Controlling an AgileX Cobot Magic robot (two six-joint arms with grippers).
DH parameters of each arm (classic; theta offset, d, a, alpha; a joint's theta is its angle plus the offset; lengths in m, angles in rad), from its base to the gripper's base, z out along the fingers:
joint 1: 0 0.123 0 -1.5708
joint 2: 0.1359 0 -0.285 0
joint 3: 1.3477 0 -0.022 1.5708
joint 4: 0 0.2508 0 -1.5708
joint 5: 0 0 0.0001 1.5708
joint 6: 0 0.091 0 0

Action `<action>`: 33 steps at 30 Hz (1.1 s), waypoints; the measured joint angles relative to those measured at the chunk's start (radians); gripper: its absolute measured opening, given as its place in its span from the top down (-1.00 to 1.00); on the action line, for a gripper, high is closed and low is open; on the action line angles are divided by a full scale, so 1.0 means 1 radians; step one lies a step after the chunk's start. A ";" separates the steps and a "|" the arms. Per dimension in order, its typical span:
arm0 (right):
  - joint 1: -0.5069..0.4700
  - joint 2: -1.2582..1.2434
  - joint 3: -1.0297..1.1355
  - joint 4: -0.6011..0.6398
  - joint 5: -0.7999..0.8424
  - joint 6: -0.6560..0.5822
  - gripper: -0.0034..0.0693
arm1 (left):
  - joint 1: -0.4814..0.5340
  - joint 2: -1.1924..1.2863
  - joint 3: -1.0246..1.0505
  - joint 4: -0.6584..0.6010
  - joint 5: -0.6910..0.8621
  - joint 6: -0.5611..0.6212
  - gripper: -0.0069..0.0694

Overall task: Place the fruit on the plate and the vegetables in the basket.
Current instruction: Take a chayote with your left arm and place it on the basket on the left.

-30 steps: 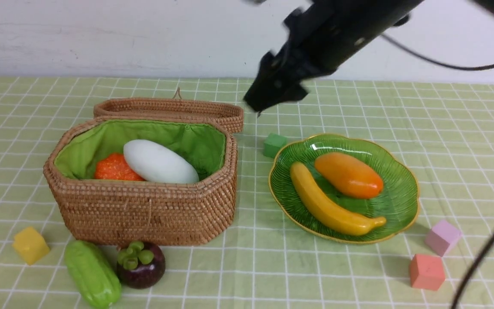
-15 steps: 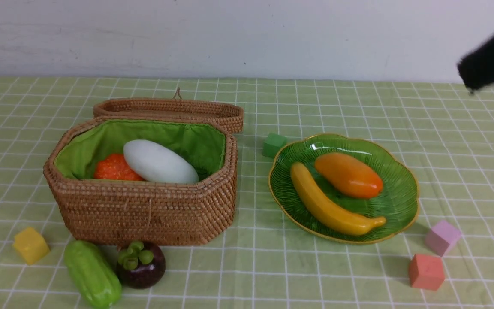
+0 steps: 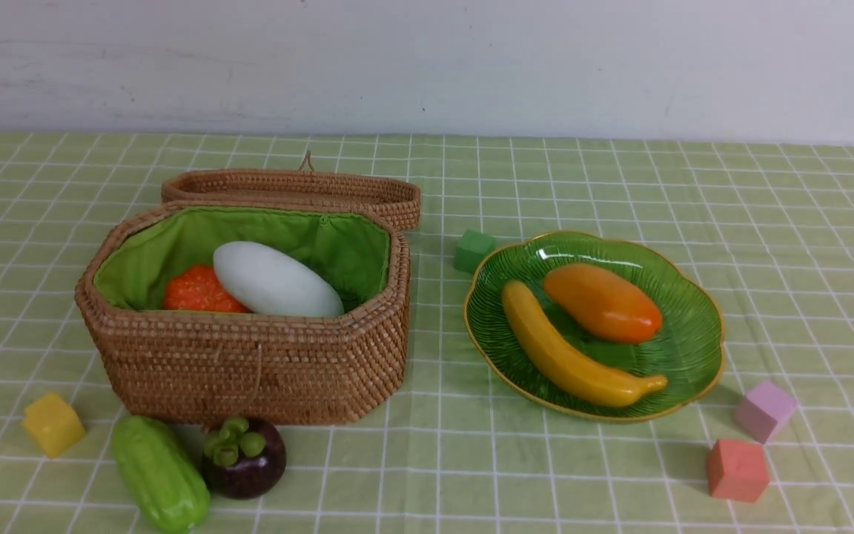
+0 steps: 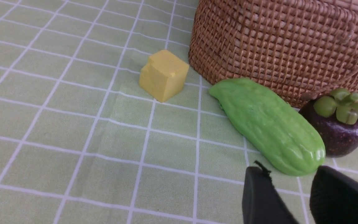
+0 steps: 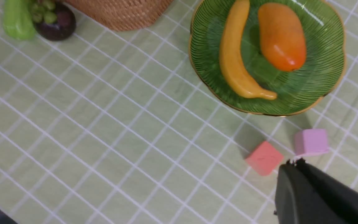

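baskets (image 3: 249,371): 1 | plates (image 3: 694,356): 1 | fruits (image 3: 571,356): 3 | vegetables (image 3: 160,475): 3 | cubes (image 3: 738,471): 4

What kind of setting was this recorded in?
Probably a tabletop test setup: a grid-patterned cloth before a plain pale wall, with loose coloured blocks like the yellow one.

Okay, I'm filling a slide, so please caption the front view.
Banana and mango-like fruit on the plate; cucumber and mangosteen before the basket.

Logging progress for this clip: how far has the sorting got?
Done: banana and orange fruit on the plate; pumpkin and white vegetable in the basket. In hand: nothing visible. Left: cucumber and mangosteen, both on the cloth.
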 joint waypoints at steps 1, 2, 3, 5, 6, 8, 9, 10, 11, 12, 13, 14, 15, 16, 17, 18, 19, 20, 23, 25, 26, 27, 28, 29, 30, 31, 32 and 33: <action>-0.003 0.000 0.001 -0.011 0.000 -0.039 0.95 | 0.000 0.000 0.000 0.000 0.000 0.000 0.19; -0.005 -0.001 0.001 -0.015 0.000 -0.048 0.95 | 0.000 0.000 0.000 0.000 0.000 0.000 0.19; -0.023 -0.013 0.003 -0.019 0.000 -0.099 0.95 | 0.000 0.000 0.000 0.000 0.000 0.000 0.19; -0.071 -0.047 0.003 -0.019 0.000 -0.159 0.95 | 0.000 0.000 0.000 0.000 0.000 0.000 0.19; -0.098 -0.067 0.003 -0.020 0.000 -0.175 0.95 | 0.000 0.000 0.000 0.000 0.000 0.000 0.19; -0.143 -0.105 0.003 -0.025 0.000 -0.187 0.95 | 0.000 0.000 0.000 0.000 0.000 0.000 0.19; -0.171 -0.132 0.003 -0.027 0.000 -0.190 0.94 | 0.000 0.000 0.000 0.000 0.000 0.000 0.19; -0.213 -0.173 0.003 -0.031 -0.006 -0.190 0.94 | 0.000 0.000 0.000 0.000 0.000 0.000 0.19; -0.228 -0.198 0.003 -0.032 -0.013 -0.188 0.94 | 0.000 0.000 0.000 0.000 0.000 0.000 0.19; -0.242 -0.218 0.003 -0.032 -0.023 -0.183 0.94 | 0.000 0.000 0.000 0.000 0.000 0.000 0.19; -0.266 -0.252 0.008 -0.036 -0.047 -0.159 0.93 | 0.000 0.000 0.000 0.000 0.000 0.000 0.19; -0.294 -0.298 0.023 -0.042 -0.084 -0.109 0.93 | 0.000 0.000 0.000 0.000 0.000 0.000 0.19; -0.314 -0.340 0.047 -0.053 -0.118 -0.056 0.93 | 0.000 0.000 0.000 0.000 0.000 0.000 0.19; -0.325 -0.365 0.068 -0.063 -0.146 -0.022 0.93 | 0.000 0.000 0.000 0.000 0.000 0.000 0.19; -0.340 -0.401 0.112 -0.076 -0.175 0.034 0.93 | 0.000 0.000 0.000 0.000 0.000 0.000 0.19; -0.349 -0.453 0.169 -0.102 -0.216 0.088 0.93 | 0.000 0.000 0.000 0.000 0.000 0.000 0.19; -0.355 -0.488 0.236 -0.120 -0.245 0.140 0.92 | 0.000 0.000 0.000 0.000 0.000 0.000 0.19; -0.358 -0.537 0.312 -0.146 -0.290 0.187 0.92 | 0.000 0.000 0.000 0.000 0.000 0.000 0.19; -0.359 -0.644 0.554 -0.196 -0.405 0.288 0.92 | 0.000 0.000 0.000 0.000 0.000 0.000 0.19; -0.359 -0.712 0.717 -0.216 -0.500 0.324 0.91 | 0.000 0.000 0.000 0.000 0.000 0.000 0.19; -0.359 -0.761 0.841 -0.226 -0.581 0.336 0.91 | 0.000 0.000 0.000 0.000 0.000 0.000 0.19; -0.359 -0.803 0.909 -0.231 -0.627 0.341 0.91 | 0.000 0.000 0.000 0.000 0.000 0.000 0.19; -0.359 -0.846 0.992 -0.233 -0.684 0.345 0.91 | 0.000 0.000 0.000 0.000 0.000 0.000 0.19; -0.359 -0.854 1.007 -0.233 -0.706 0.346 0.91 | 0.000 0.000 0.000 0.000 0.000 0.000 0.19; -0.359 -0.913 1.112 -0.234 -0.772 0.348 0.91 | 0.000 0.000 0.000 0.000 0.000 0.000 0.19; -0.359 -0.961 1.191 -0.233 -0.841 0.350 0.90 | 0.000 0.000 0.000 0.000 0.000 0.000 0.19; -0.359 -0.990 1.247 -0.232 -0.884 0.351 0.90 | 0.000 0.000 0.000 0.000 0.000 0.000 0.19; -0.359 -1.004 1.295 -0.230 -0.910 0.351 0.90 | 0.000 0.000 0.000 0.000 0.000 0.000 0.19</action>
